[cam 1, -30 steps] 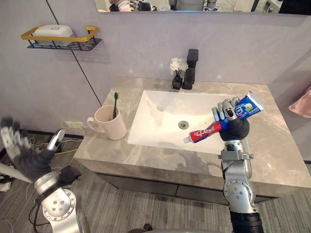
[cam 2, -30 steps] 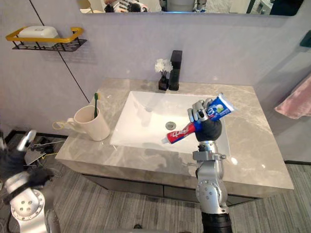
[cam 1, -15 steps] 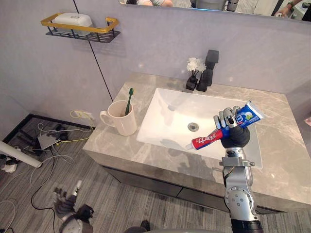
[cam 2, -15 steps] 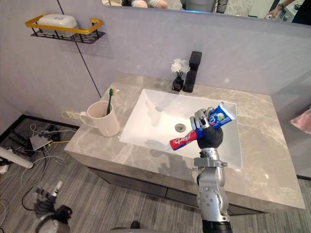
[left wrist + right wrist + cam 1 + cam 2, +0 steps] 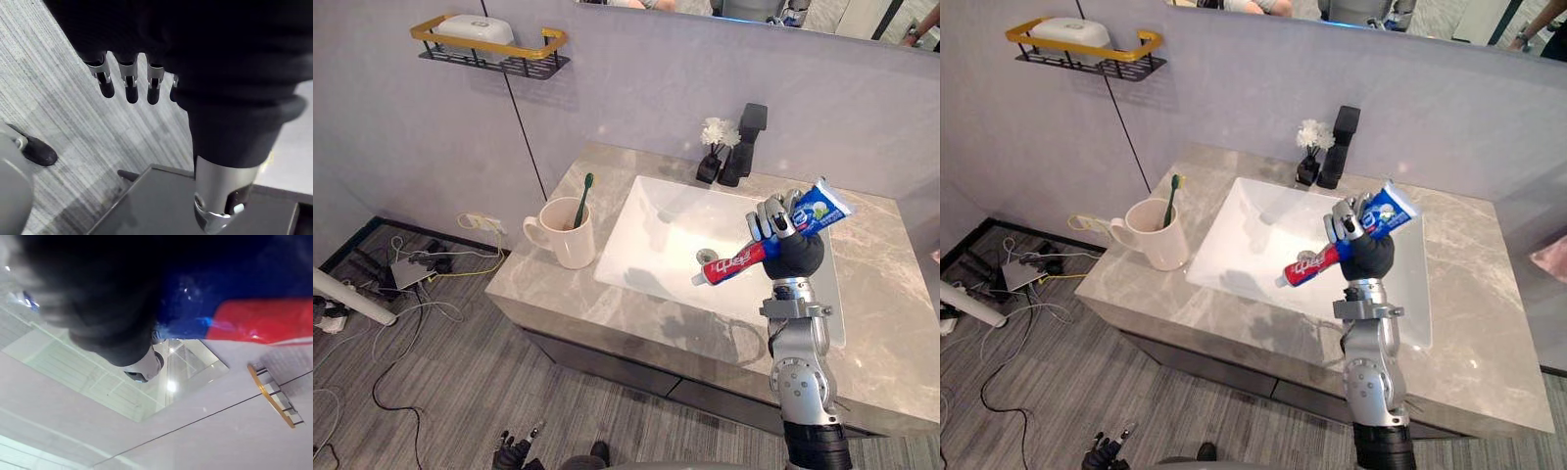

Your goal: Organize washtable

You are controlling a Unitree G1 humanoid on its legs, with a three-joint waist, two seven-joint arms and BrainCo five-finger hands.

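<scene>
A red-and-blue plastic toothpaste tube (image 5: 729, 266), likely light, soft and slick, is being clasped at its fuller mid-body by the curled right hand (image 5: 793, 257); the left hand (image 5: 128, 83) is being held slack, fingers straight.

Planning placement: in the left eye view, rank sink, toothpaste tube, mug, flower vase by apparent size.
Sink.
Toothpaste tube and mug: too close to rank; the tube, in the right hand, is nearer the camera.
Flower vase.
</scene>
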